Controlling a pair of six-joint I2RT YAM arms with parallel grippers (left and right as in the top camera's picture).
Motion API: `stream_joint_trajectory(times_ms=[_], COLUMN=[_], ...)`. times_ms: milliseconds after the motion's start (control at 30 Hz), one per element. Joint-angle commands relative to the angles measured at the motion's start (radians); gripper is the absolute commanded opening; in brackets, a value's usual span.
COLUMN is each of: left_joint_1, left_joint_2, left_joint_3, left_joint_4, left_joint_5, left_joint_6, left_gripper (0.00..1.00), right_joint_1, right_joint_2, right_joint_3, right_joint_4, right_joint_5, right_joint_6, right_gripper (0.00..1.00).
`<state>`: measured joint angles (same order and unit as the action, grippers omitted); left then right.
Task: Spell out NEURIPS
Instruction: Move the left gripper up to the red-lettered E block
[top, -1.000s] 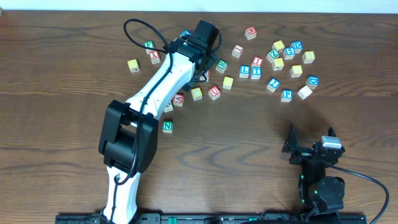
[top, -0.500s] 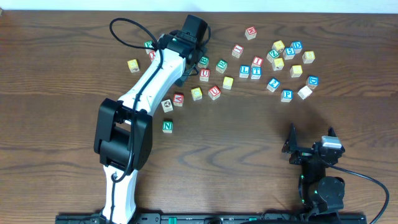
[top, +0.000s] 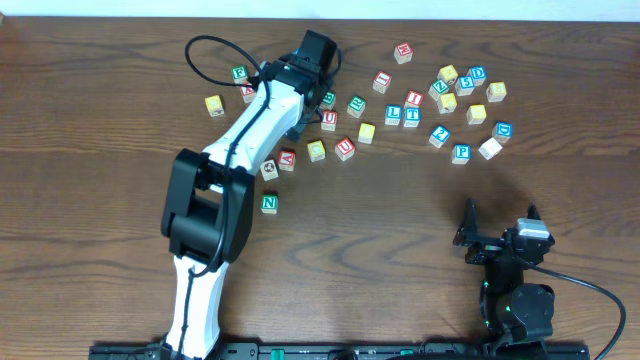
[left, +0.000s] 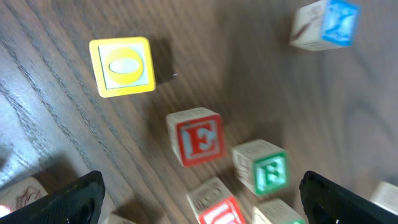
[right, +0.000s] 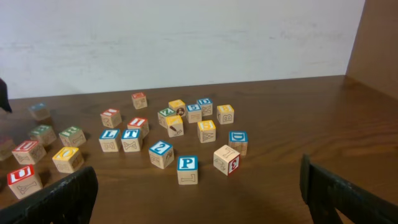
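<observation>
NEURIPS cubes (top: 329, 120) lie mostly loose in the scatter across the far half of the tabletop (top: 120, 200). Only the N cube (top: 269, 203) stands by itself nearer the front, well apart from the rest, so I judge the word has just its first letter placed. The step in hand looks like fetching the second letter. The left pincer (left: 200, 186) hovers over the left end of the scatter with its jaws spread wide and nothing between them, and its wrist view looks straight down on the red E cube (left: 199, 137). The right pincer (top: 500, 218) rests at the near right edge, also spread wide and empty, far from any cube. The next move calls for centring the left fingers on either side of the red E cube and lowering. That will be tight, since a green-lettered cube (left: 268, 171) sits just beside it and another red-lettered one crowds its near corner, and a careless descent could shove either. Once gripped, the E belongs just to the right of the N. The U cube (top: 345, 149) and P cube (top: 461, 153) wait in the scatter.
</observation>
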<state>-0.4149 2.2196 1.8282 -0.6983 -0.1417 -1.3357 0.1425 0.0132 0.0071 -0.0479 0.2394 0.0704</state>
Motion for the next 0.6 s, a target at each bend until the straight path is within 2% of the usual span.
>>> stream_joint_trajectory(times_ms=[0, 433, 567], left_joint_1=[0.002, 0.016, 0.022], left_joint_2=[0.038, 0.049, 0.058], left_joint_3=[0.014, 0.008, 0.008], left_joint_4=[-0.002, 0.003, -0.011], left_joint_5=[-0.027, -0.035, -0.03], left_joint_6=[-0.013, -0.012, 0.005], left_gripper=[0.98, 1.0, 0.97], right_joint_1=[0.001, 0.001, 0.001], right_joint_2=[0.0, 0.0, 0.0], right_joint_3=[-0.002, -0.002, -0.002], right_joint_4=[-0.005, -0.005, -0.005], right_joint_5=[0.001, 0.001, 0.001], right_joint_6=[-0.008, -0.008, -0.008], right_gripper=[0.99, 0.99, 0.99])
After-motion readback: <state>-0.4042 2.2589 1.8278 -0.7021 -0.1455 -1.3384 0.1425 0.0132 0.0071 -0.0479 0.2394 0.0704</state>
